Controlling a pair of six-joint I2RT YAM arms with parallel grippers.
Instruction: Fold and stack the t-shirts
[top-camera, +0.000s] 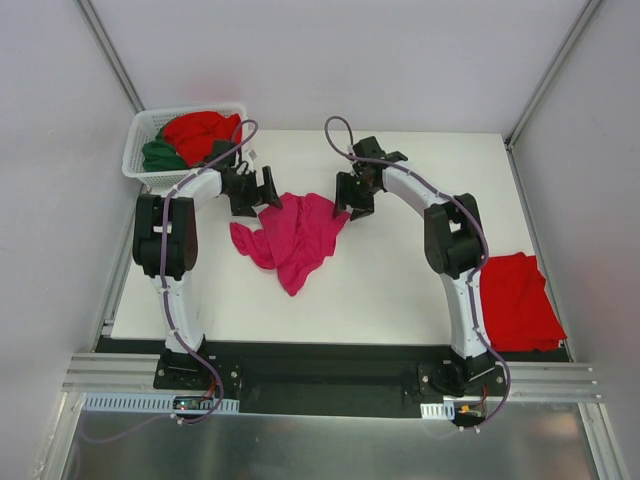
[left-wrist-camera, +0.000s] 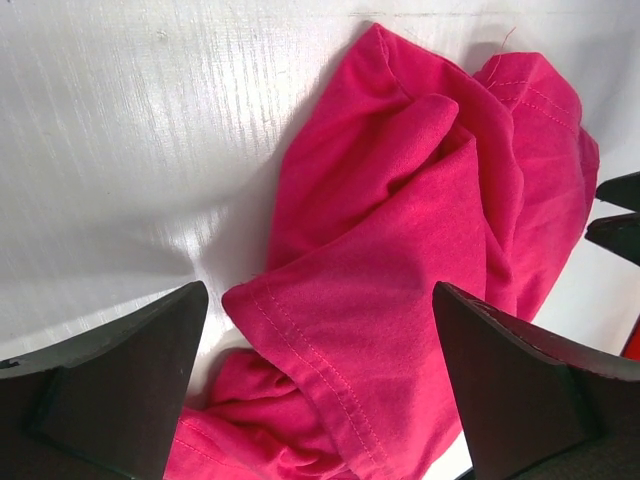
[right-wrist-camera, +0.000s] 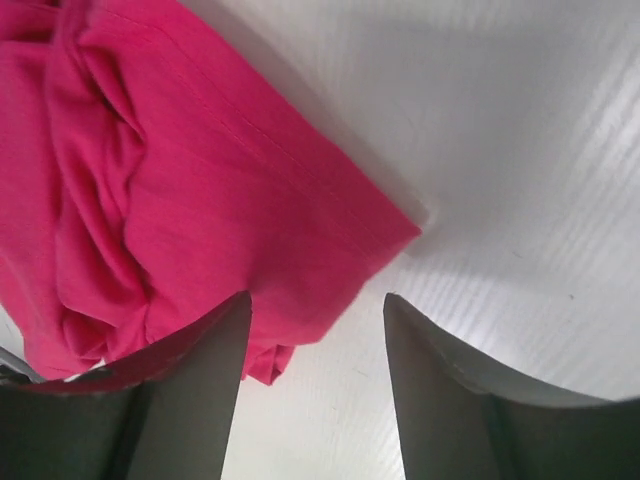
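A crumpled magenta-pink t-shirt (top-camera: 290, 235) lies in the middle of the table. My left gripper (top-camera: 262, 195) hovers at its upper left edge, jaws wide open, and a stitched hem fold (left-wrist-camera: 330, 360) lies between the fingers in the left wrist view. My right gripper (top-camera: 352, 205) is at the shirt's upper right corner. Its jaws stand partly apart over the cloth edge (right-wrist-camera: 300, 270) and bare table, gripping nothing. A flat bright red t-shirt (top-camera: 518, 300) rests at the right table edge. Another red t-shirt (top-camera: 200, 130) and a dark green one (top-camera: 160, 155) fill the basket.
The white lattice basket (top-camera: 140, 128) stands at the table's back left corner, just behind my left arm. Grey walls close in the table on three sides. The right gripper's fingertips (left-wrist-camera: 620, 212) show at the right edge of the left wrist view.
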